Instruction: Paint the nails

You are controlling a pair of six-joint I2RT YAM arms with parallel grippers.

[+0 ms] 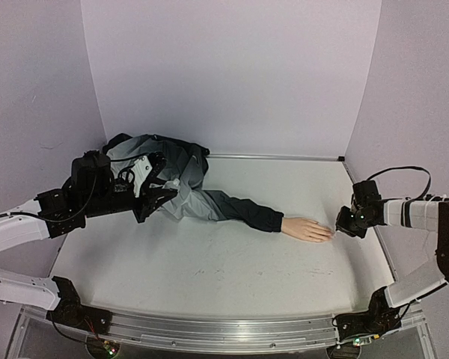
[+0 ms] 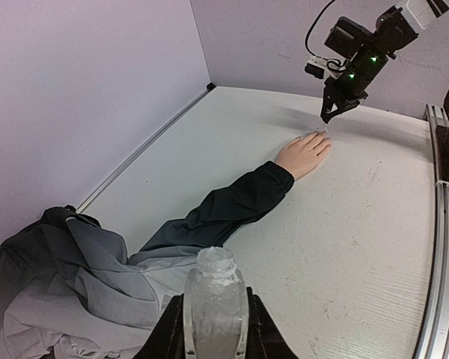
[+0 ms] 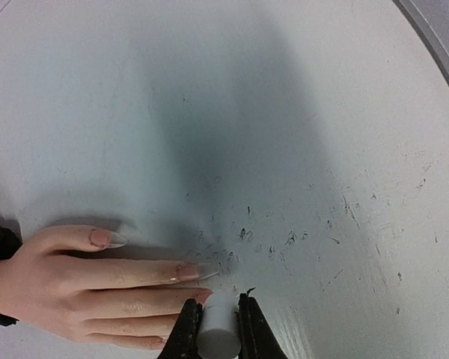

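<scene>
Left end effector: left end effector (image 2: 215, 333) is clenched on the bottle (image 2: 215, 295), held upright with its neck open, well back from the action, over the crumpled jacket.
Right end effector: right end effector (image 3: 218, 330) is pinching a small white cap (image 3: 220, 308), presumably the brush handle, and it's right down at the fingertips.
Hand: hand (image 3: 82, 292) lies flat on the counter (image 1: 209, 262), palm down, poking out of the dark sleeve (image 1: 243, 211), fingers pointing at the right arm.
Nails: nails (image 3: 185, 271) of thumb and forefinger show plainly, long and pale pink; the middle one sits just beside the cap, and the outer two are hard to see.
Brush tip: hidden under the cap, so I can't say whether it's touching a nail.
Done so far: bottle's open and the brush is out and at the fingertips, so we're into the painting itself.
Left to do: no clear coat of colour on any nail I can see, so I'd judge most or all of the nails are yet to be covered, then the cap goes back on the bottle.
</scene>
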